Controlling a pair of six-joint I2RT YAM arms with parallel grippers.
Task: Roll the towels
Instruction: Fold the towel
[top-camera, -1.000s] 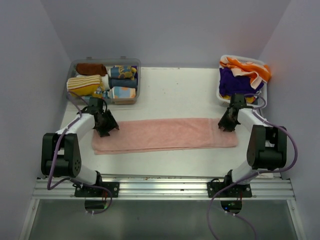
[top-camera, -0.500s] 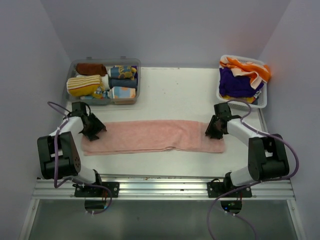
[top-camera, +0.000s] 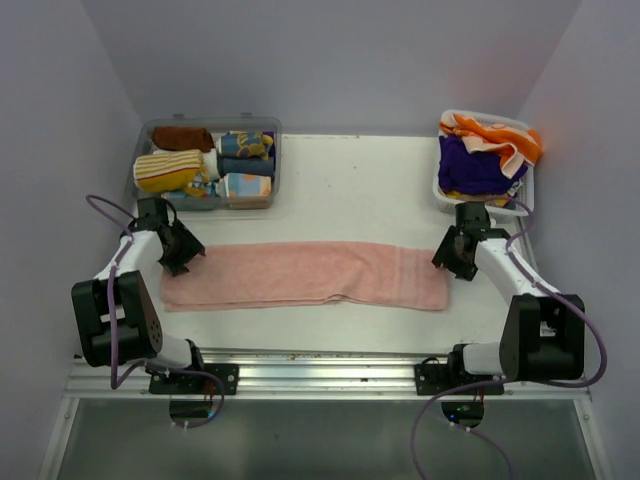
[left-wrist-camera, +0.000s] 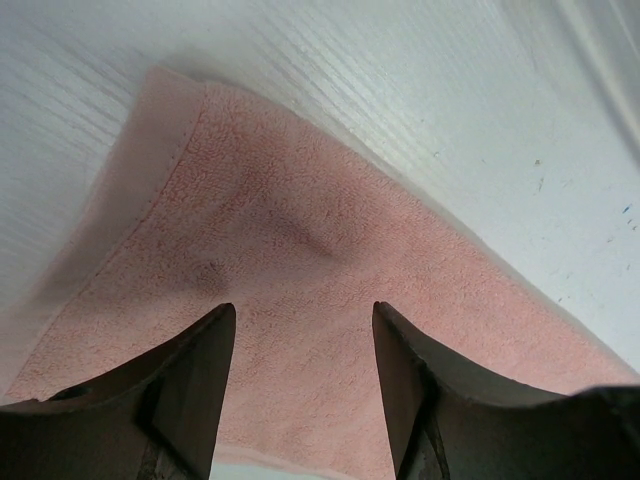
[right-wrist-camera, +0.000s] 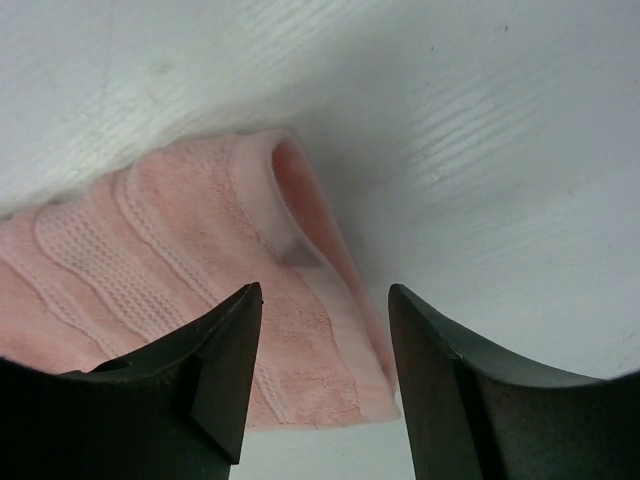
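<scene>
A pink towel (top-camera: 300, 275) lies flat on the white table (top-camera: 350, 190), folded into a long strip running left to right. My left gripper (top-camera: 182, 250) hovers over its left end. In the left wrist view that gripper (left-wrist-camera: 300, 308) is open, with pink terry (left-wrist-camera: 290, 250) below and nothing pinched. My right gripper (top-camera: 456, 256) stands just off the strip's right end. Seen from the right wrist, it (right-wrist-camera: 325, 290) is open above the towel's folded end (right-wrist-camera: 200, 230), whose edge curls up slightly. Orange (top-camera: 500, 135) and purple (top-camera: 475, 168) towels are heaped at the back right.
A clear bin (top-camera: 276, 150) at the back left holds several rolled towels. The heaped towels sit in a white basket (top-camera: 440, 186) at the back right. Grey walls close in both sides and the back. A metal rail (top-camera: 320, 375) runs along the near edge.
The pink towel has slid left with both grippers. The right gripper then opened, let go of the towel's right end and drew back to the right. The left gripper sits farther left.
</scene>
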